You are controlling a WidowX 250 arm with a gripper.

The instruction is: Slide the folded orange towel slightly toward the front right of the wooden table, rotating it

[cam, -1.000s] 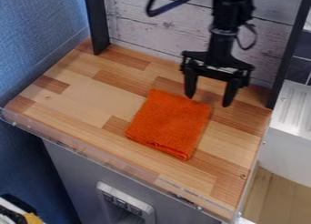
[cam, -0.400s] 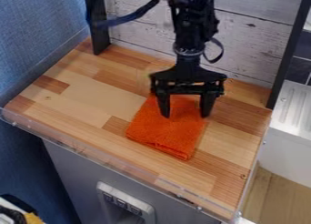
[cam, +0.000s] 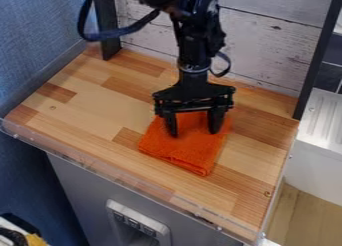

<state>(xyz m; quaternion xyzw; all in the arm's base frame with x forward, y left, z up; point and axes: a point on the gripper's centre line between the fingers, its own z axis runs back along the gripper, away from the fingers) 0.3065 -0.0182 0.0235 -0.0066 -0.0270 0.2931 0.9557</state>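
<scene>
The black gripper [cam: 194, 132] hangs over the upper part of a folded orange cloth [cam: 184, 149]. Its two fingers stand apart, one toward the cloth's left edge and the other nearer the right, with orange fabric visible between them. Whether the fingertips touch the cloth I cannot tell. The cloth lies flat as a rough square on the wooden butcher-block top [cam: 87, 110], right of its centre, with its fold at the lower edge.
A whitewashed plank wall [cam: 267, 45] backs the counter, between two dark posts [cam: 107, 25]. Along the front edge runs a clear strip [cam: 100, 169]. A blue wall [cam: 40, 30] stands at left, a white ridged unit [cam: 324, 120] at right.
From beyond the cloth's upper right, the gripper has moved left and down the view to a place over the cloth. Its fingers are about as far apart as before. The cloth lies where it was.
</scene>
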